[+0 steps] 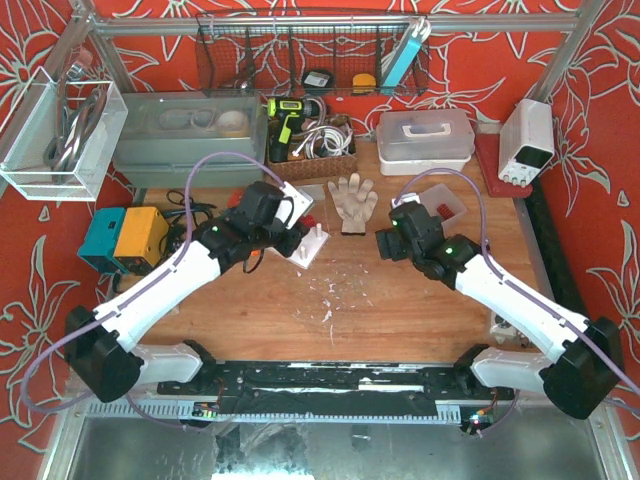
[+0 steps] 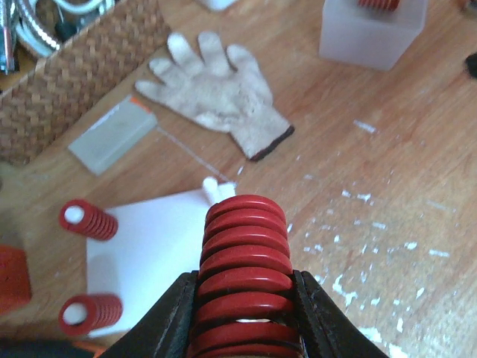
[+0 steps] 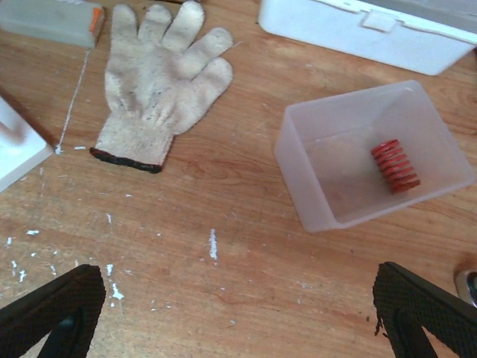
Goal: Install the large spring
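Large red spring point(image 2: 242, 235) gripped tight in left end effector point(image 2: 244, 287); right end effector point(image 3: 237, 283) wide open, empty.

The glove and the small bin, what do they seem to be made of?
Glove: probably knitted cotton, off-white and matte, with a fuzzy weave and a dark hem. Bin: likely plastic, frosted and translucent; the table shows dimly through its walls.

A white work glove point(image 3: 160, 78) lies flat near a wicker basket point(image 2: 74, 82).

left gripper point(image 2: 244, 292) clamped on large spring point(image 2: 243, 242) | right gripper point(image 3: 238, 302) jaws wide apart
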